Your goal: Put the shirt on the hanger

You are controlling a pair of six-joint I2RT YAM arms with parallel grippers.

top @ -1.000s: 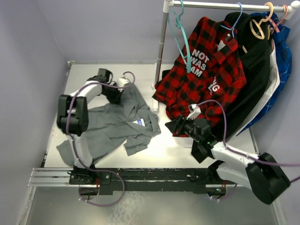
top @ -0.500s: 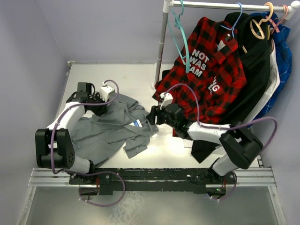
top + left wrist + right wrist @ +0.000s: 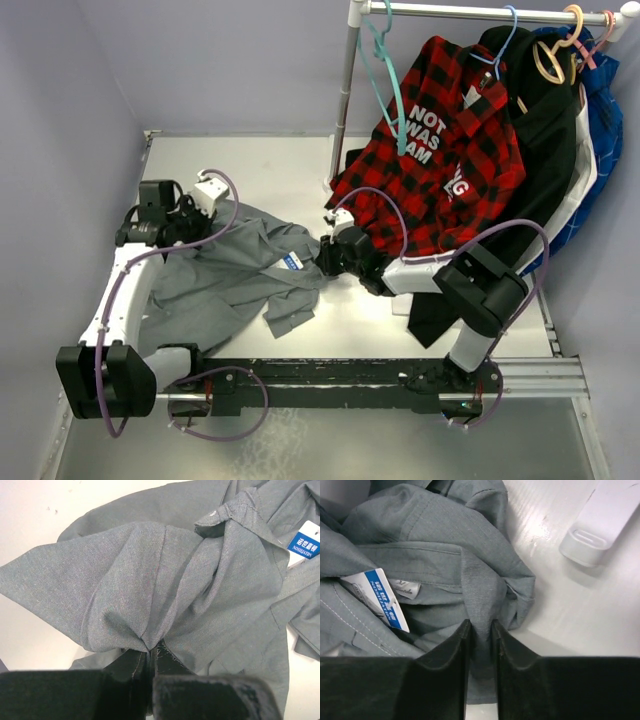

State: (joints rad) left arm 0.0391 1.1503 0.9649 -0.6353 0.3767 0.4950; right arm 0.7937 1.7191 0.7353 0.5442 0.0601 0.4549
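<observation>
– Across the left half of the overhead view, what lies on the white surface [image 3: 270,160]?

– That is the plain grey long-sleeved button-up shirt [image 3: 225,285]. It lies crumpled, with one sleeve trailing toward the lower left of the frame. A small white-and-blue label [image 3: 292,262] shows at its neck, near the middle of the frame.

– And the left hand [image 3: 185,232]?

– It sits at the shirt's upper left edge. In its wrist view the two fingers [image 3: 170,665] press together on a pinch of grey cloth at the bottom centre. From that pinch the fabric fans out in folds toward the top of the frame.

– What about the right hand [image 3: 325,256]?

– It is at the shirt's right edge, just beside the label. Its wrist view shows the black fingers [image 3: 442,655] clamped on a narrow band of grey cloth that runs up between them. The label lies to the left of that band.

– Where is the hanger?

– The thin teal plastic hanger [image 3: 400,135] hangs by its hook from the white rail [image 3: 480,12] at the top of the frame, well apart from the grey shirt. Its lower part hangs in front of a red-and-black plaid shirt with white lettering [image 3: 450,190], which hangs from the same rail.
</observation>
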